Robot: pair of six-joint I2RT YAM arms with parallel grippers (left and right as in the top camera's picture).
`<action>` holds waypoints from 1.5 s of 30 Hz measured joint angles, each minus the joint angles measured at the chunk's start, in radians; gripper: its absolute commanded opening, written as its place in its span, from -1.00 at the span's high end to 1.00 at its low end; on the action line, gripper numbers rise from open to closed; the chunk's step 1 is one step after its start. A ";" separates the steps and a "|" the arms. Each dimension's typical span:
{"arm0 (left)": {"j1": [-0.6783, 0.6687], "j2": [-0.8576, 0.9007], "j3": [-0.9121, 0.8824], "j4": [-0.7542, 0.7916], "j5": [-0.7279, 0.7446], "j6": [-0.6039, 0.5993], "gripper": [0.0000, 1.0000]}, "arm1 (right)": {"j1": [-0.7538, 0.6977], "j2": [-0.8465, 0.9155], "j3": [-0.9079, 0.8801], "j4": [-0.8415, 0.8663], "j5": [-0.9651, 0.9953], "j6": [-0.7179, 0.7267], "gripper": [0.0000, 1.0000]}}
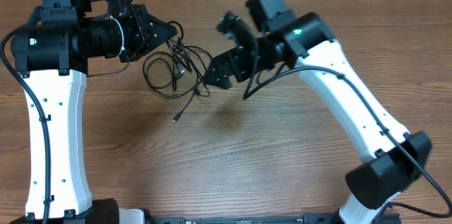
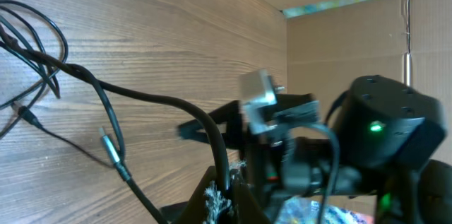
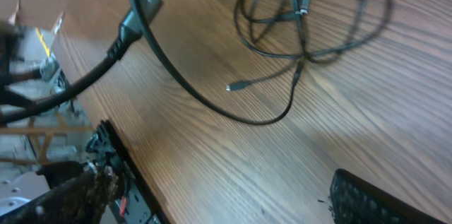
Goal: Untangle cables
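Several tangled cables [image 1: 173,68] on table [image 1: 233,153]

Wooden table [image 1: 233,160], cardboard wall [image 2: 339,47]

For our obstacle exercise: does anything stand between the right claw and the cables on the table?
A raised cable does. The right claw is open just beside the cables, with that hanging cable between them.

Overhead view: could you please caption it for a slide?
Left gripper pinches the tangled cables on the wooden table; right gripper open alongside.
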 measured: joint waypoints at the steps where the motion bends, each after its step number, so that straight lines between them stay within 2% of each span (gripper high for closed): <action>1: 0.000 0.000 0.000 -0.004 0.000 -0.014 0.91 | 0.017 0.011 -0.002 0.019 0.002 -0.001 -0.89; 5: 0.000 0.000 0.000 -0.029 0.000 -0.064 0.91 | 0.060 0.037 -0.002 0.098 0.013 -0.005 -0.88; 8: 0.000 0.000 0.000 -0.031 0.000 -0.079 0.91 | 0.083 0.045 -0.002 0.136 0.034 -0.004 -0.58; 10: 0.000 0.000 0.000 -0.037 0.000 -0.092 0.91 | 0.095 0.056 -0.002 0.155 0.046 -0.006 -0.50; 15: 0.000 0.000 0.000 -0.053 0.003 -0.128 0.92 | 0.104 0.100 -0.002 0.163 0.055 -0.006 -0.47; 20: 0.000 0.000 0.000 -0.052 0.023 -0.166 0.92 | 0.104 0.131 -0.002 0.180 0.056 -0.005 -0.20; 23: 0.000 0.000 0.000 -0.051 0.027 -0.183 0.92 | 0.104 0.137 -0.002 0.206 0.054 0.012 0.18; 24: 0.000 0.000 0.000 -0.050 0.027 -0.191 0.92 | 0.104 0.138 -0.002 0.215 0.054 0.019 0.44; 25: 0.000 0.000 0.000 -0.049 0.027 -0.195 0.92 | 0.104 0.138 -0.002 0.222 0.052 0.026 0.61; 26: 0.000 0.000 0.000 -0.049 0.027 -0.197 0.92 | 0.104 0.138 -0.002 0.228 0.052 0.029 0.92; 32: 0.000 0.000 0.000 -0.050 0.019 -0.188 0.92 | 0.104 0.138 -0.002 0.219 0.062 0.083 0.93; 36: 0.000 0.000 0.000 -0.090 -0.050 -0.163 0.92 | 0.098 0.138 -0.002 0.164 0.136 0.185 0.93; 43: -0.006 0.000 0.002 -0.159 -0.422 -0.149 0.92 | -0.002 0.138 -0.002 0.027 0.246 0.312 0.92; 45: -0.004 0.000 0.002 -0.158 -0.484 -0.149 0.92 | -0.045 0.138 -0.002 -0.016 0.290 0.346 0.92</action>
